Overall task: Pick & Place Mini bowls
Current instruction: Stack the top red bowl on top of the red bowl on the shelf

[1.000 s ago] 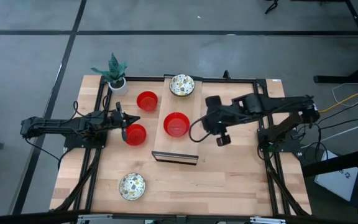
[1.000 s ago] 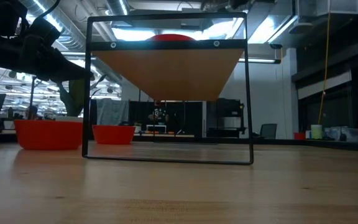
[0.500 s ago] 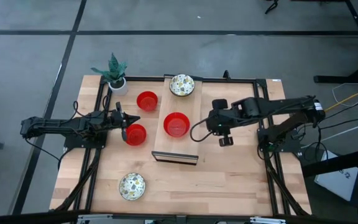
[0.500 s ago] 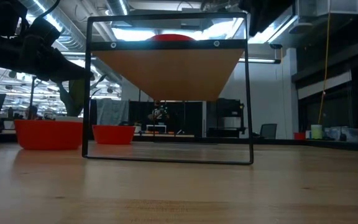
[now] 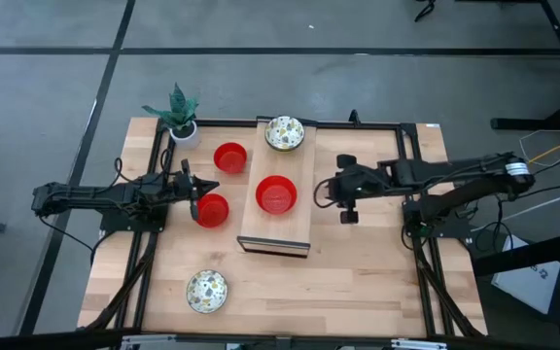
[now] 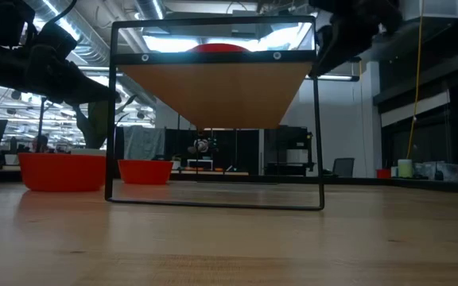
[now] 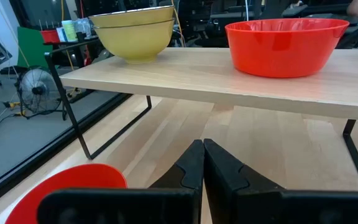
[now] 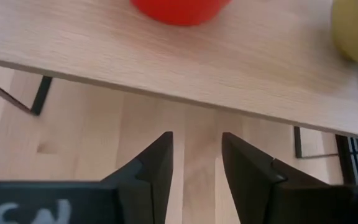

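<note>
High view: 6 mini bowls are counted.
Raised wooden shelf (image 5: 278, 222): 1 red bowl (image 5: 276, 193) is carried at its middle, a speckled stack (image 5: 285, 132) at its far end.
Left gripper (image 5: 195, 192): fingers pressed together, just beside a red bowl (image 5: 212, 209) on the table.
Right gripper (image 5: 325, 188): fingers parted, empty, beside the shelf's red bowl.

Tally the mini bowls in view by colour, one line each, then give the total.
Red bowls: 3
Cream speckled bowls: 3
Total: 6
</note>
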`<state>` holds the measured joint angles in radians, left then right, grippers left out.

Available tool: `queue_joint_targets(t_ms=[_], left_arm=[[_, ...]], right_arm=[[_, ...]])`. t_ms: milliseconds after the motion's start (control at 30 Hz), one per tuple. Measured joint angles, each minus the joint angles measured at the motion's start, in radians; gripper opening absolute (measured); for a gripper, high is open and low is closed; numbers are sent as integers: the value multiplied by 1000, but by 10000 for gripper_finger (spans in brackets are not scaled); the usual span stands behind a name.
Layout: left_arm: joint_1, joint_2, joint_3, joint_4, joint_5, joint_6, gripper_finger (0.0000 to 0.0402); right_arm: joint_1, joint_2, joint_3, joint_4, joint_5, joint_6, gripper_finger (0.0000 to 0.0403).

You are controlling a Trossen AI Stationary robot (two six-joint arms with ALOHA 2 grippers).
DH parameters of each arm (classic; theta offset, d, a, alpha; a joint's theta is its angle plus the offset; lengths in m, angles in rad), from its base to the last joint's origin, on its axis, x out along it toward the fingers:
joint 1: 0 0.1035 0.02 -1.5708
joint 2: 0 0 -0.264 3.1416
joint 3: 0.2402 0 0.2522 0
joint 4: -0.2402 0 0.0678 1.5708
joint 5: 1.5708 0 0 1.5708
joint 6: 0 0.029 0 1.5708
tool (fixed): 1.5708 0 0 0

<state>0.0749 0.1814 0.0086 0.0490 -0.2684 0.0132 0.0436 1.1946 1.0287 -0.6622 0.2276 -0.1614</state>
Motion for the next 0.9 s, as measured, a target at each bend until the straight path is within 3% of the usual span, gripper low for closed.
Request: queue_joint_targets(t_ms=[333,667,900], left_arm=[[0,0,0,0,0,0,4],[0,0,0,0,0,0,4],[0,0,0,0,0,0,4]], right_arm=[[-16,-144,-294,351,-37,-52,137],[-16,-268,-545,719,-39,28,135],[-16,-389,-616,751,-108,46,78]])
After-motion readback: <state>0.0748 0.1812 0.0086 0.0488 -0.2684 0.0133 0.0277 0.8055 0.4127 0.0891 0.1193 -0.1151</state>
